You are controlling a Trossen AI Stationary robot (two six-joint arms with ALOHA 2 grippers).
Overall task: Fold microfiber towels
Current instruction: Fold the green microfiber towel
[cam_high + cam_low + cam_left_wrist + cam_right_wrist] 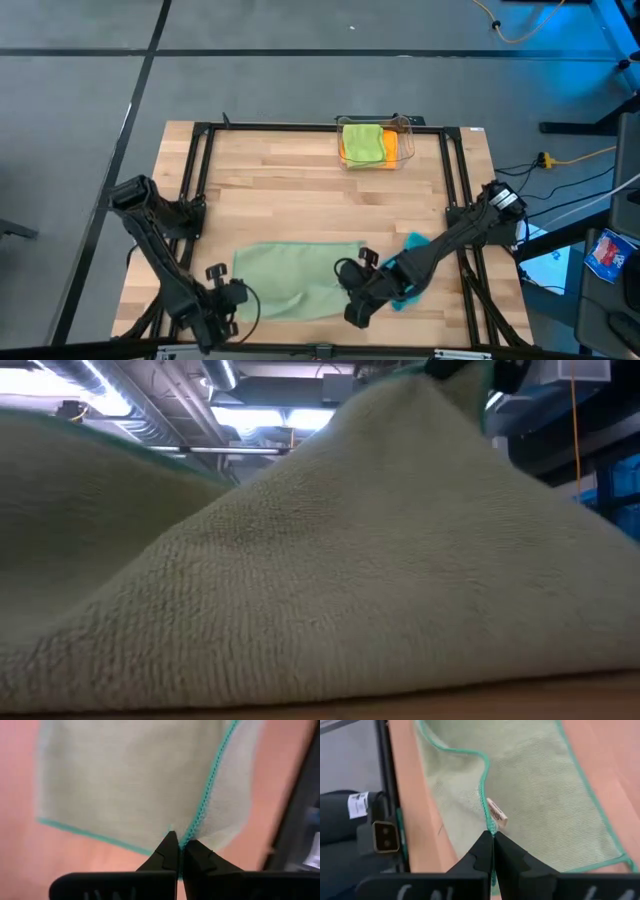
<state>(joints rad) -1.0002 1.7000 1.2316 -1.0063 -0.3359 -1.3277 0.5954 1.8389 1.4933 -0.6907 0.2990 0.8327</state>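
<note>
High view shows the sage towel [295,278] spread on the near middle of the tabletop [280,185], with a pincer at each near corner. The left pincer [232,297] is clamped on the near left corner, its tips together on the teal-stitched hem in the left wrist view. The right pincer [352,305] is clamped on the near right corner, tips pinching the hem just beside the white tag [496,812]. Holding both near corners at once looks like the setup for lifting that edge and carrying it over to the far edge, a first fold. The teal towel [410,270] lies crumpled under the right arm, waiting. The lime towel [362,141] sits on the orange towel [385,155] in the clear bin [404,125] at the far edge. Any writing on the tag is too small to read.
</note>
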